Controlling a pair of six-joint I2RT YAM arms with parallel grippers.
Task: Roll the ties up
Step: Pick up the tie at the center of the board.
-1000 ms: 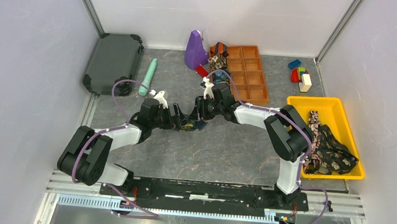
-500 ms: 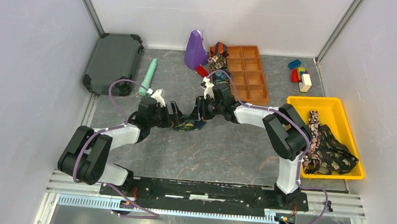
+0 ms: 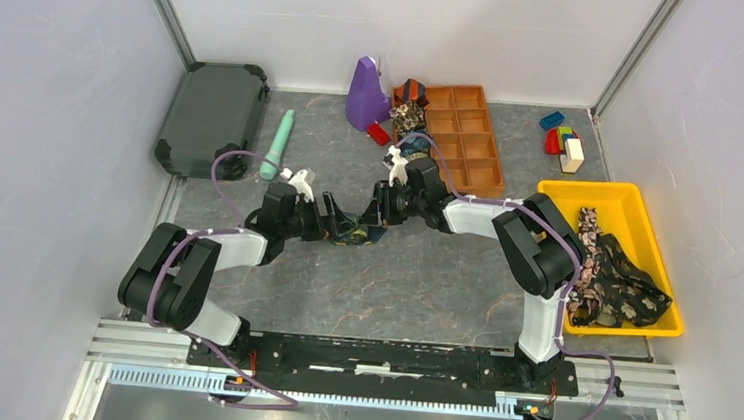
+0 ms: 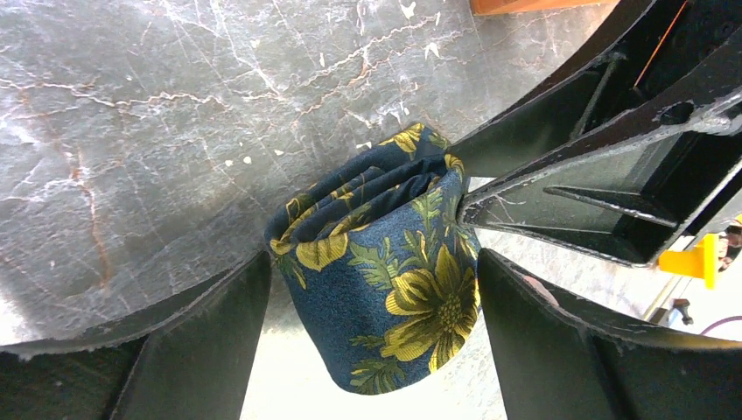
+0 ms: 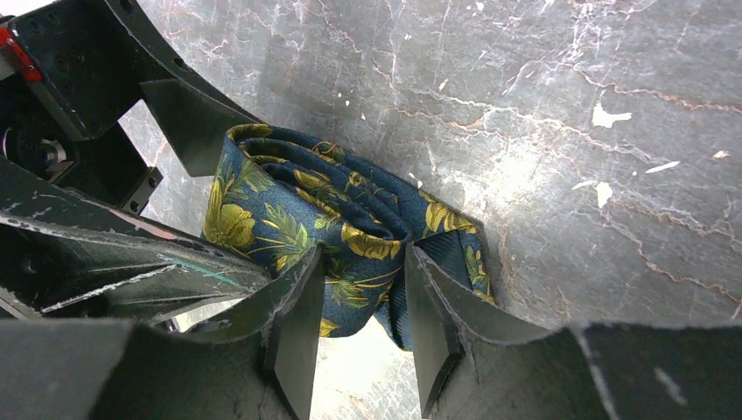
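Note:
A navy tie with gold flowers, rolled into a short cylinder (image 3: pixel 356 232), sits at mid-table between both grippers. In the left wrist view the roll (image 4: pixel 385 289) stands between my left gripper's (image 4: pixel 372 262) wide-set fingers, and both fingers touch its sides. In the right wrist view my right gripper (image 5: pixel 366 262) is closed on folds at the roll's (image 5: pixel 289 201) near end, with fabric filling the gap between its fingers. In the top view the left gripper (image 3: pixel 332 222) and the right gripper (image 3: pixel 378 215) face each other across the roll.
An orange compartment tray (image 3: pixel 469 137) at the back holds rolled ties (image 3: pixel 407 116) at its left end. A yellow bin (image 3: pixel 559 200) at the right holds loose ties (image 3: pixel 619 275). A mint stick (image 3: pixel 277 144), a dark case (image 3: pixel 212 117), a purple object (image 3: pixel 366 94) and toy blocks (image 3: pixel 561 140) lie at the back.
Both grippers have stayed almost in place, and the left elbow has drawn in a little. The roll stays between the two grippers.

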